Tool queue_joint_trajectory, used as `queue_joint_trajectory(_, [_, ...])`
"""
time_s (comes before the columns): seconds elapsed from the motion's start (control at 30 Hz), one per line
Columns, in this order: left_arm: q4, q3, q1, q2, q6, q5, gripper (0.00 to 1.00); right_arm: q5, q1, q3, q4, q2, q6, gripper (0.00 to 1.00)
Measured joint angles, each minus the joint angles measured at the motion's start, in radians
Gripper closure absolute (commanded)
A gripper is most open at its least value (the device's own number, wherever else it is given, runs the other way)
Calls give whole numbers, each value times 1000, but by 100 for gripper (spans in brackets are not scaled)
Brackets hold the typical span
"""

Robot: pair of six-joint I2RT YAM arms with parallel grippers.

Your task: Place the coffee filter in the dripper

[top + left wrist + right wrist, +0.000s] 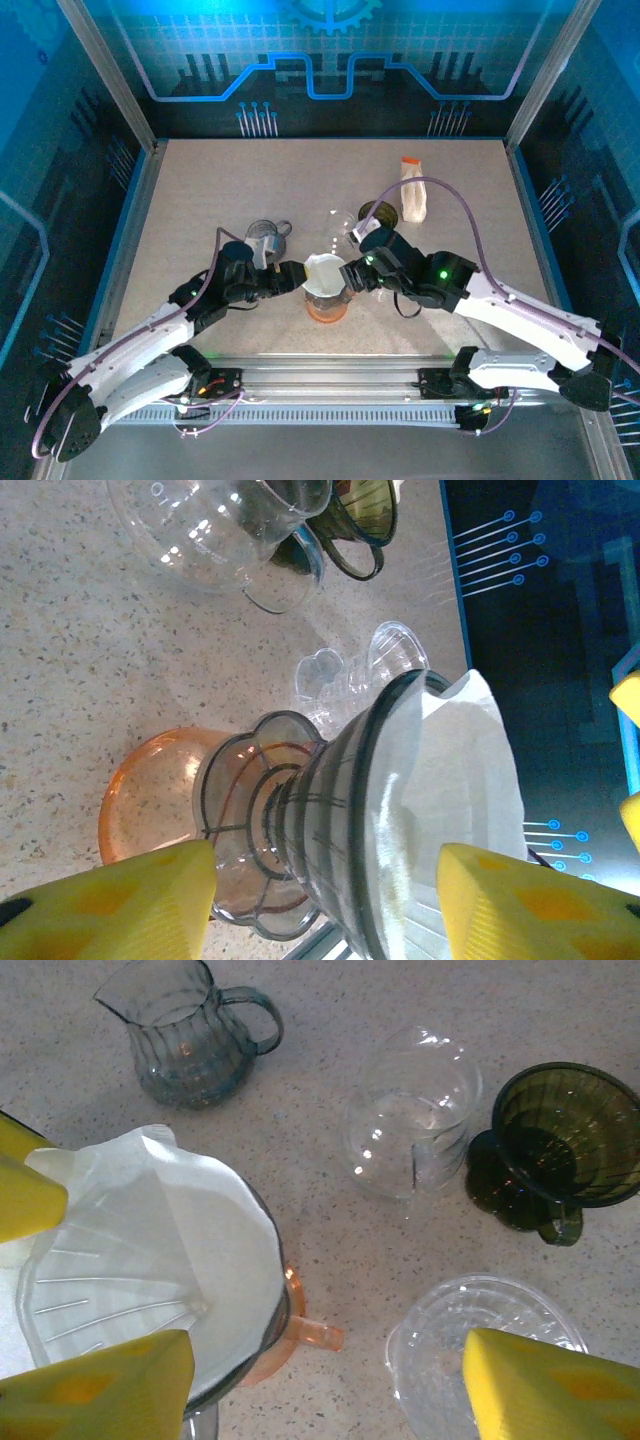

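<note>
The white paper coffee filter [323, 268] [200, 1220] sits opened out inside the clear grey dripper [340, 780]. The dripper stands on an orange glass cup [150, 780] at the table's near middle. My left gripper [330, 900] [293, 274] is open, and its yellow fingers stand on either side of the dripper's rim, with gaps showing. From the other side, my right gripper [325, 1390] [352, 272] is open too. One of its fingers hangs over the filter's near rim; the other is over a clear lid. Nothing is held.
A grey-blue pitcher [190, 1040], a clear glass jug [410, 1120], a dark green dripper [560, 1150] and a clear plastic lid [480, 1350] stand close behind and to either side of the cup. A pack of filters [412, 190] lies at the back right.
</note>
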Motion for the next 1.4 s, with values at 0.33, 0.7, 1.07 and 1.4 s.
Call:
queue_joint_trajectory(0.33, [-26, 64, 0, -63, 0, -4, 13, 46, 0, -80, 5, -121, 14, 28])
queue_joint_trajectory(0.7, [-157, 48, 0, -275, 29, -129, 1, -58, 2, -369, 68, -323, 68, 30])
queue_joint_trajectory(1.07, [-319, 22, 0, -425, 26, -261, 1, -177, 88, -629, 315, -288, 105, 35])
queue_joint_trajectory(1.4, [-394, -30, 0, -466, -24, -323, 1, -245, 89, -768, 543, -228, 127, 48])
